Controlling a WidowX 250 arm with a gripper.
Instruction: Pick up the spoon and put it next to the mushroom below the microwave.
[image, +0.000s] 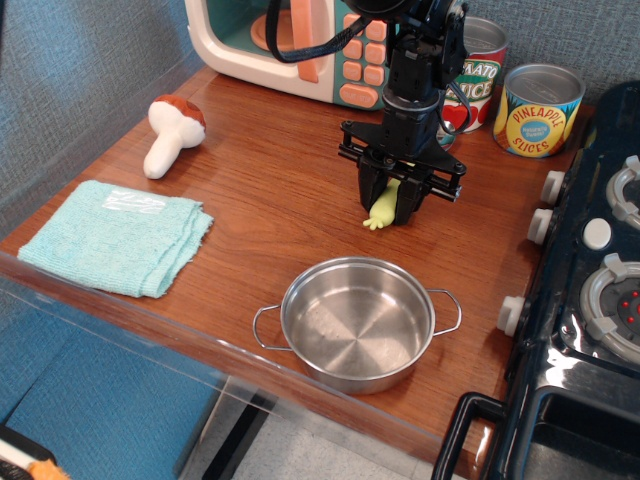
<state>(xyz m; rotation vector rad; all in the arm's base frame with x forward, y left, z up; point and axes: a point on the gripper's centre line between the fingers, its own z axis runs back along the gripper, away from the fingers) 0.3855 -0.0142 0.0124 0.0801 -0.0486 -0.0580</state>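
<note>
The spoon (381, 213) lies on the wooden counter right of centre; only the frilled end of its pale yellow-green handle shows, and its metal bowl is hidden behind the arm. My gripper (389, 206) points straight down over it, fingers closed against both sides of the handle, low at the counter. The mushroom (172, 133), with a white stem and reddish-brown cap, lies at the far left, in front of the left end of the teal and cream microwave (225, 35), well away from the gripper.
A steel pot (356, 322) stands near the front edge, just below the gripper. A folded teal cloth (115, 235) lies front left. A tomato sauce can (472, 75) and a pineapple can (538, 110) stand at the back right. A black toy stove (600, 300) borders the right side.
</note>
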